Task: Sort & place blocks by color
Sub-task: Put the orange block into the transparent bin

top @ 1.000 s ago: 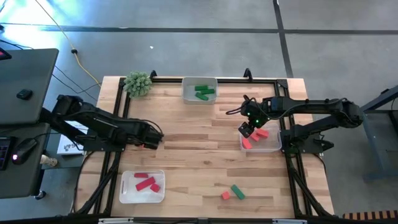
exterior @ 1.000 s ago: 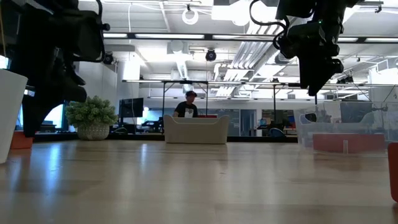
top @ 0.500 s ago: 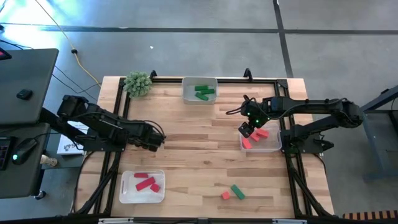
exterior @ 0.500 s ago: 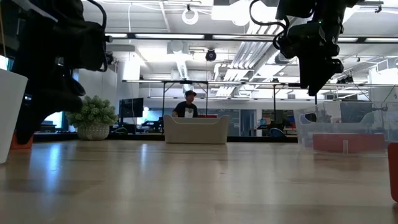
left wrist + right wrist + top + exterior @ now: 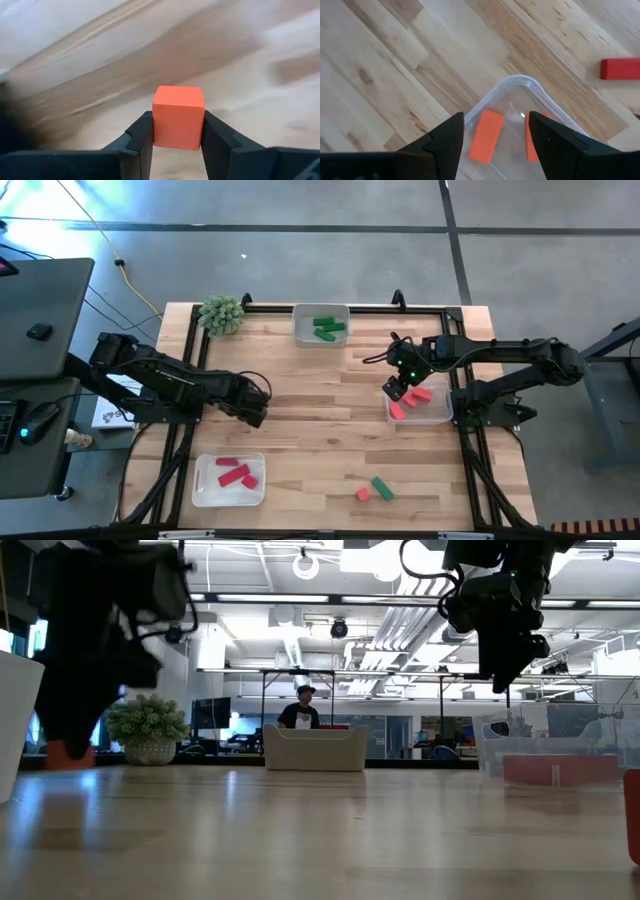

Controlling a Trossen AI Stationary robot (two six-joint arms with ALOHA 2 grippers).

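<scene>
The left gripper (image 5: 177, 145), over the left middle of the wooden surface (image 5: 320, 420), has its fingers clenched on an orange cube (image 5: 178, 116). Most of the cube's two sides is pinched, so a quick swing could hardly shake it loose. The open middle gives clear room. At right, the right gripper (image 5: 397, 391) hovers released above the orange blocks' tray (image 5: 440, 416).

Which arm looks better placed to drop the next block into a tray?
The left. Its gripper is shut on a small orange cube block. The right gripper hangs open and empty over the clear plastic tray holding orange blocks.
</scene>
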